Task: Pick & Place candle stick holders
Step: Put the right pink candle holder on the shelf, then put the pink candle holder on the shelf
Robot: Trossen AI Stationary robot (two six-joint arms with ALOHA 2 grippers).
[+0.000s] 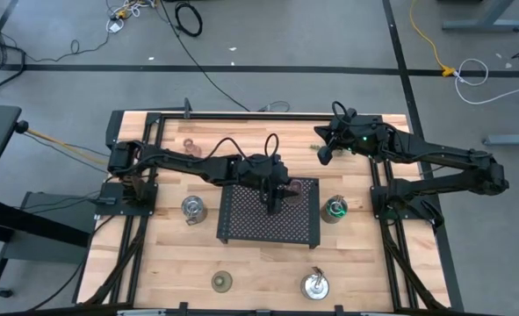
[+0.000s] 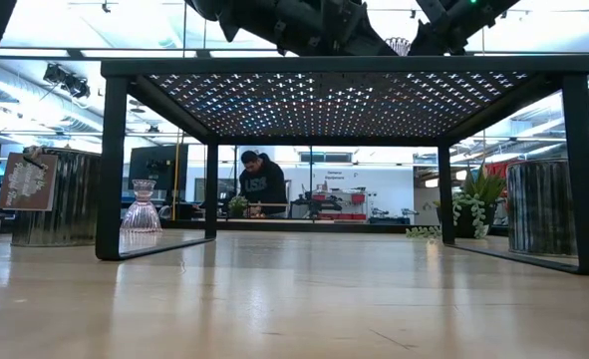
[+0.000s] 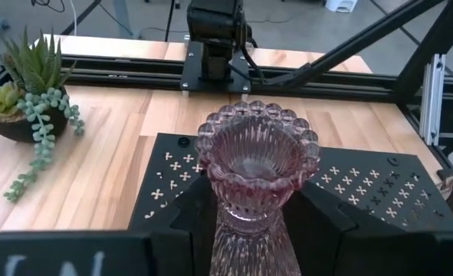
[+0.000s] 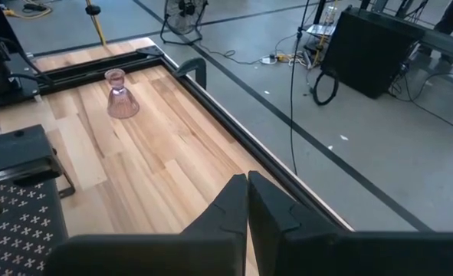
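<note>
My left gripper [image 1: 275, 198] is over the black perforated tray [image 1: 241, 230], shut on a translucent pink candle holder [image 3: 257, 153]. A second pink holder [image 4: 121, 93] stands on its base at the table's far left and also shows in the high view [image 1: 191, 145]. One silver holder [image 1: 193, 207] stands left of the tray and another [image 1: 335, 209] to its right. A third silver one [image 1: 316, 285] and the olive-green one [image 1: 221, 281] stand near the front edge. My right gripper [image 4: 247, 201] is shut and empty, raised over the far right of the table [image 1: 325, 154]. My left gripper pinches the pink holder's ribbed stem [image 3: 249, 230], below the beaded cup, between its two fingers [image 3: 188, 218]. The holder stands upright in the hold, above the tray's top. Its base is out of the frame, so I cannot tell whether it rests on the tray.
A small green leafy plant [image 3: 27, 92] sits on the table beyond the tray's far right corner. The tray stands on legs [image 2: 112, 165], with open space beneath it. A black frame rail [image 1: 268, 117] runs along the far edge. A person [image 2: 256, 184] is in the room behind.
</note>
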